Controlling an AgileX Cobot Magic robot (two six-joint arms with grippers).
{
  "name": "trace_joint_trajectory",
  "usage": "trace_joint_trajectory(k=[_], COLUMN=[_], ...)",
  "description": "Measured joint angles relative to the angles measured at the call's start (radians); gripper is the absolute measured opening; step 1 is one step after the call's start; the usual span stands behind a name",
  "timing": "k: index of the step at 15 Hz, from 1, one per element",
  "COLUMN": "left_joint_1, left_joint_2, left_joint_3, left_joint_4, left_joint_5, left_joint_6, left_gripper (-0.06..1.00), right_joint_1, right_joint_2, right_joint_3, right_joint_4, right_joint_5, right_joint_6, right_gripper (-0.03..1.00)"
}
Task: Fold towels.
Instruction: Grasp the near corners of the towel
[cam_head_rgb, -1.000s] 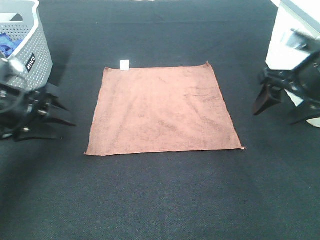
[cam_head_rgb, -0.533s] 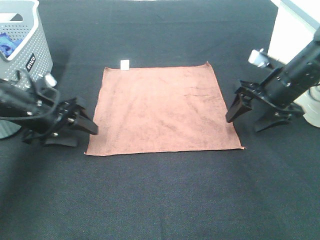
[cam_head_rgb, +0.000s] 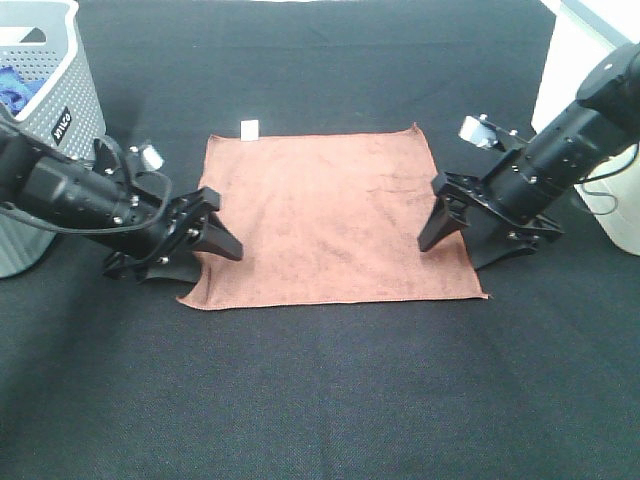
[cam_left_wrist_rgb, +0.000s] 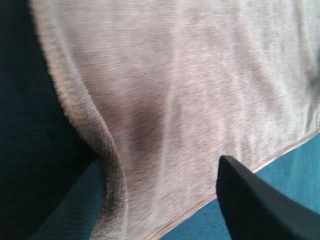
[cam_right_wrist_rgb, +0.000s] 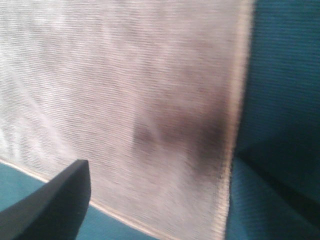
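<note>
A brown towel (cam_head_rgb: 325, 215) lies spread flat on the black table (cam_head_rgb: 320, 400). My left gripper (cam_head_rgb: 215, 260) is open, low at the towel's left edge near its front-left corner, and that edge is pushed in and humped a little. My right gripper (cam_head_rgb: 448, 252) is open, low at the towel's right edge near its front-right corner. In the left wrist view the towel (cam_left_wrist_rgb: 190, 90) fills part of the frame, with one dark finger (cam_left_wrist_rgb: 260, 205) over it. In the right wrist view the towel (cam_right_wrist_rgb: 125, 75) shows with one dark finger (cam_right_wrist_rgb: 50, 205) over it.
A grey perforated basket (cam_head_rgb: 50, 110) with blue cloth inside stands at the back left, just behind my left arm. A white unit (cam_head_rgb: 580, 60) stands at the right edge behind my right arm. A small white tag (cam_head_rgb: 250, 128) sits at the towel's back-left corner.
Both arms have come in from the sides and lowered to the towel's left and right edges. The towel's front-left edge has been nudged inward.
</note>
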Motion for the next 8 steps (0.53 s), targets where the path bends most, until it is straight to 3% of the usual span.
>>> trace_joint_trajectory(k=[5,7,8], left_joint_1=[-0.012,-0.012,-0.012], left_joint_2=[0.014,0.019,0.021], left_joint_3=[-0.006,-0.006,-0.006], left_joint_4=[0.004,0.005,0.011], left_joint_5=[-0.015,-0.021,-0.026], left_joint_6=[0.000,0.000,0.000], left_gripper=[0.42,0.31,0.18], right_joint_1=[0.002,0.002,0.002], right_joint_2=[0.033,0.043,0.051], right_joint_3=[-0.012,-0.014,-0.014], right_joint_4=[0.090,0.099,0.101], right_joint_5=[0.017,0.016,0.013], right_joint_6=[-0.015,-0.021,-0.021], right_gripper=[0.67,0.53,0.38])
